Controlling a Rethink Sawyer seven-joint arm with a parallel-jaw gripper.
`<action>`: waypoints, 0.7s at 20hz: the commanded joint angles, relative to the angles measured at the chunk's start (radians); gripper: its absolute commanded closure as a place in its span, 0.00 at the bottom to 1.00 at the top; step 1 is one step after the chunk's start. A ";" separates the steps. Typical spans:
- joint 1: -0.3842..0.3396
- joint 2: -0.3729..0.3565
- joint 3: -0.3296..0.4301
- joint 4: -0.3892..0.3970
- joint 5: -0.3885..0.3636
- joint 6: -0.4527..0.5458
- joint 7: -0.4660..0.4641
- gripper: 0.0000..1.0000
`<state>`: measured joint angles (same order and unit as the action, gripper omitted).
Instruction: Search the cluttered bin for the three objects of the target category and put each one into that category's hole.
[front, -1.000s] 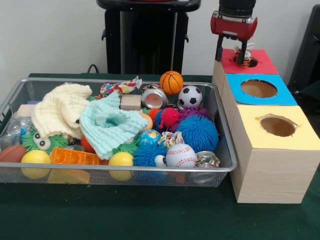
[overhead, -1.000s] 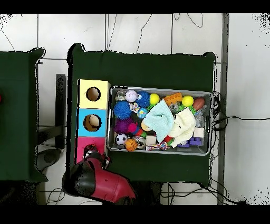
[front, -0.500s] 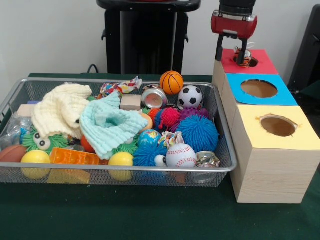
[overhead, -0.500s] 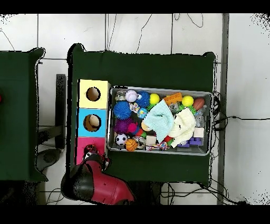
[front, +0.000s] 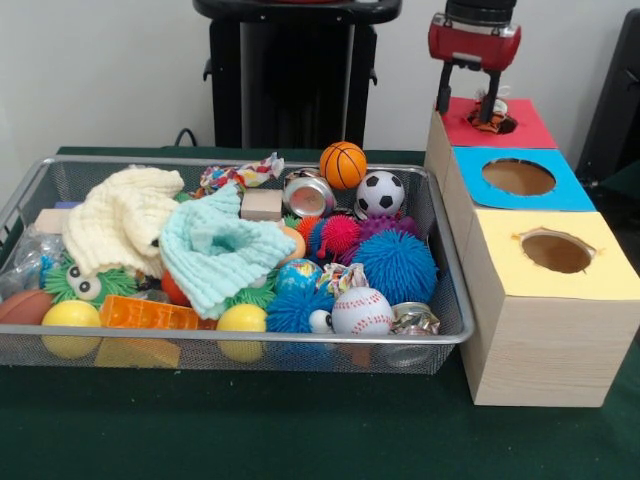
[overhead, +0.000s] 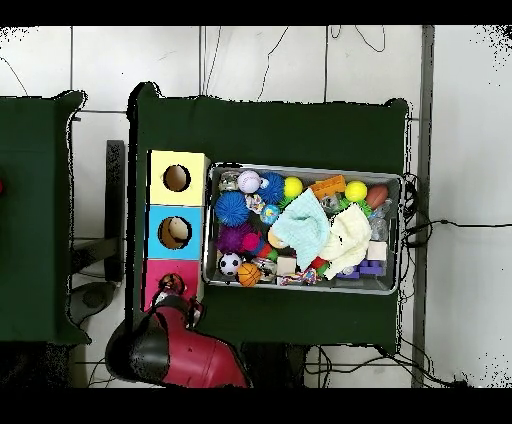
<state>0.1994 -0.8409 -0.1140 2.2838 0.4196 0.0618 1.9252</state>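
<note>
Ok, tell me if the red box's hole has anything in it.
Yes: a striped orange toy sits in the red box's hole, below the gripper.

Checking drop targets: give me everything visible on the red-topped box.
The red-topped box is the farthest of three joined light wood boxes, next to the blue-topped box. Its flat red top has a round hole where something orange, black and white sits, partly visible. The gripper hangs just above it, fingers apart. In the overhead view it sits beside the bin.
</note>
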 joint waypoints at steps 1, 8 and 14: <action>0.065 -0.029 -0.068 -0.148 -0.016 0.428 0.238 0.00; 0.050 -0.056 -0.099 -0.135 -0.030 0.432 0.198 0.00; 0.060 -0.054 -0.105 -0.135 -0.039 0.394 0.178 0.00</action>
<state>0.2595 -0.9000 -0.2118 2.2169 0.4181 0.4209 1.9252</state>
